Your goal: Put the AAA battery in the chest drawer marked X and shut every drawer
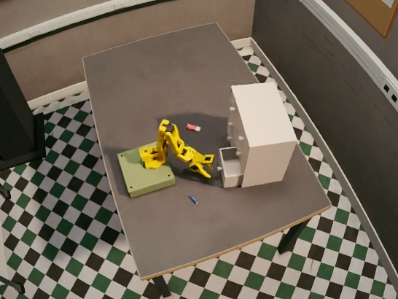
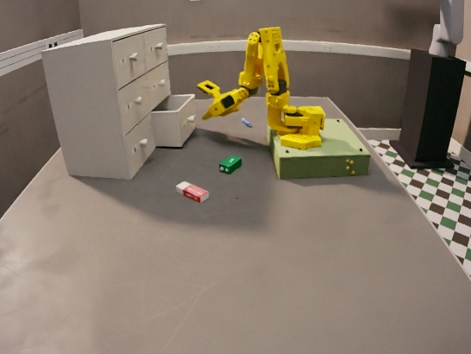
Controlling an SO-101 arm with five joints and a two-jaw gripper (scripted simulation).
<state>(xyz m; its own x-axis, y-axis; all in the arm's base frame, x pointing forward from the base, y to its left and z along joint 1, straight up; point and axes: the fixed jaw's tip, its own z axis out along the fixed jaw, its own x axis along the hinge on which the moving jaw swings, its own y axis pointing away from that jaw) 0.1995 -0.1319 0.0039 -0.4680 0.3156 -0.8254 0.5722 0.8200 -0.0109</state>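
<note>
1. Surface: a dark grey table (image 1: 164, 84) with a pale edge strip, its top marked with faint scuffs. Soft shadows are cast around the arm and beside the chest.
2. Room: a floor (image 1: 65, 226) of green, black and white checks, grey-brown walls with a white rail, and a black block (image 2: 431, 108) standing off the table on the arm's side.
3. The yellow arm is mounted on a green base plate (image 1: 146, 179) near the table edge.
4. The white chest (image 1: 260, 131) is seen upright, with two columns of three drawers. One bottom drawer (image 1: 230, 165) is pulled well out – the one on the battery's side of the chest; its inside looks bare. The other five are shut. No X mark can be made out at this size.
5. AAA battery (image 1: 193, 199): a small blue cylinder with a lighter tip, lying flat on the table. It is located in front of the base plate's corner, well apart from the open drawer and from the gripper. In the exterior view it shows beyond the arm (image 2: 246, 122).
6. Gripper (image 1: 208, 171): held in the air near the open drawer's front, not touching it. The jaws are set wide apart – nothing is held between them.
7. Other items on the table: a red-and-white eraser (image 1: 193, 127) and a small green block (image 2: 230, 164), both lying apart from the chest.
</note>
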